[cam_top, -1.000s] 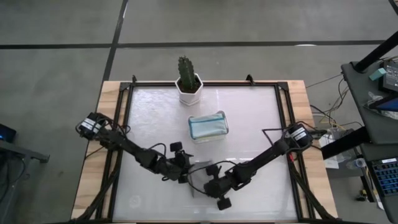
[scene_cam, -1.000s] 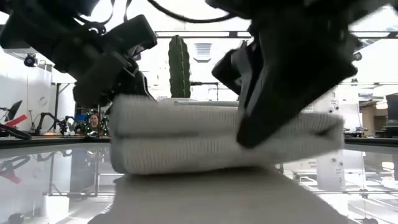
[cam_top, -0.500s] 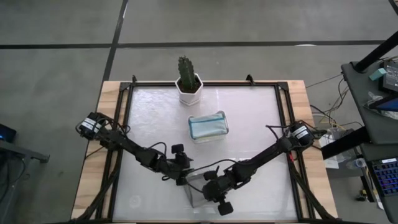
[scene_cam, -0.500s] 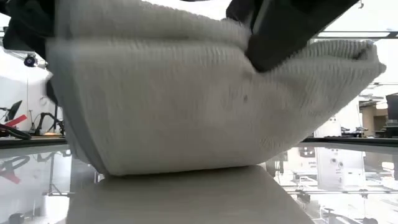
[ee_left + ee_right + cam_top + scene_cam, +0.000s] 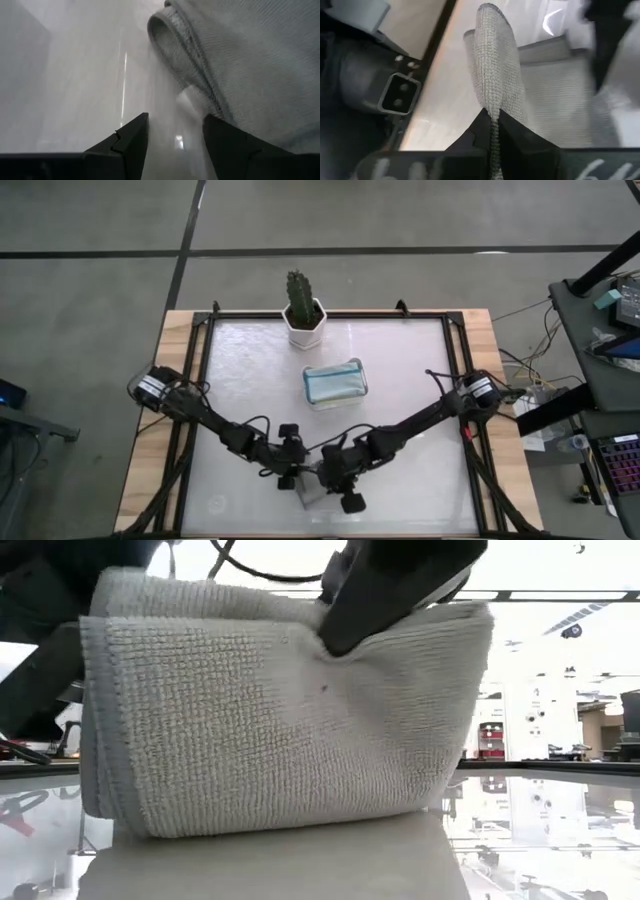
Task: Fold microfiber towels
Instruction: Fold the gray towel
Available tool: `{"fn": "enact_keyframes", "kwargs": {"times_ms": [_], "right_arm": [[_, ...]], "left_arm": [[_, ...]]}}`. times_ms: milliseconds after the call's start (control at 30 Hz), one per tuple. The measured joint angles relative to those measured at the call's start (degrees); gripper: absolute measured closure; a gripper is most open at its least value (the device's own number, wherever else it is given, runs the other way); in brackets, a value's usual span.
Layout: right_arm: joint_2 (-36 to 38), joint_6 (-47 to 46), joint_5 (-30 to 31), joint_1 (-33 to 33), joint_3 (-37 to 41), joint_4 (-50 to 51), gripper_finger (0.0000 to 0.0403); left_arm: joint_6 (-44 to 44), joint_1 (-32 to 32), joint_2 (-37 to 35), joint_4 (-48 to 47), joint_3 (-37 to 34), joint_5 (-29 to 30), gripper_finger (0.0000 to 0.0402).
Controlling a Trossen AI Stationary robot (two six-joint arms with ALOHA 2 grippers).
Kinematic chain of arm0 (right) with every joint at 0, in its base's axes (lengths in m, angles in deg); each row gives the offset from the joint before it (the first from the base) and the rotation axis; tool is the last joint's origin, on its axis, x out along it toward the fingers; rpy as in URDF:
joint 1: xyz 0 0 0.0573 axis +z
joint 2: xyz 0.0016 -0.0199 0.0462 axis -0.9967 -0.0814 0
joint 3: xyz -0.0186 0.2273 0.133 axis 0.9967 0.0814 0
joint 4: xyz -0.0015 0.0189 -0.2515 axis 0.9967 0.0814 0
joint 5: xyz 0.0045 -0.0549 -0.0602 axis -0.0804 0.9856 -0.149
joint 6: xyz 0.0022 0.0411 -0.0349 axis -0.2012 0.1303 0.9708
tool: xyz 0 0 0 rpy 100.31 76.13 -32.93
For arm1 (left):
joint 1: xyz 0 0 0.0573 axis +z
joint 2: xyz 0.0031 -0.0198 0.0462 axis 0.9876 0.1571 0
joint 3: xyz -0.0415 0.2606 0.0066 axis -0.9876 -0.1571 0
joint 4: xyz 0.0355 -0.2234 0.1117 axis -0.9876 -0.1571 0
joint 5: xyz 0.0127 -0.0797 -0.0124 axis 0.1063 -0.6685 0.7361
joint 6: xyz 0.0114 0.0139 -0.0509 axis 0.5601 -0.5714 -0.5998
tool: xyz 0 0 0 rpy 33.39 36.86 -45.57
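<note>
The right hand (image 5: 492,131), clenched on an edge of the soft grey microfiber towel (image 5: 280,720) near the counter's (image 5: 400,380) front edge, should draw that layer across evenly while the released left hand (image 5: 175,142) waits beside the fold.

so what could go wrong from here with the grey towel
The right gripper pinches only a thin edge of the grey towel, so the raised layer could slip free and flop open. The left gripper is open beside the fold, not holding it, so the lower layers may drag across the glossy table and skew the fold.
</note>
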Motion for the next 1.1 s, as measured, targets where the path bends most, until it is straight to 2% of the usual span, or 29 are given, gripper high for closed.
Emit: {"fn": "enact_keyframes", "kwargs": {"times_ms": [200,733,1100], "right_arm": [[0.0,2.0,0.0,-2.9,-0.2,0.3,0.0394],[-2.5,7.1,0.9,-7.7,0.3,3.1,0.0394],[-2.5,7.7,5.3,-7.9,2.2,3.1,0.0394]], "left_arm": [[0.5,-0.2,2.2,3.8,0.1,-0.1,0.0231],[1.0,-0.5,1.1,2.6,0.1,-1.0,0.0231],[-0.5,-1.2,-4.8,-9.1,-0.1,-2.0,0.0231]]}}
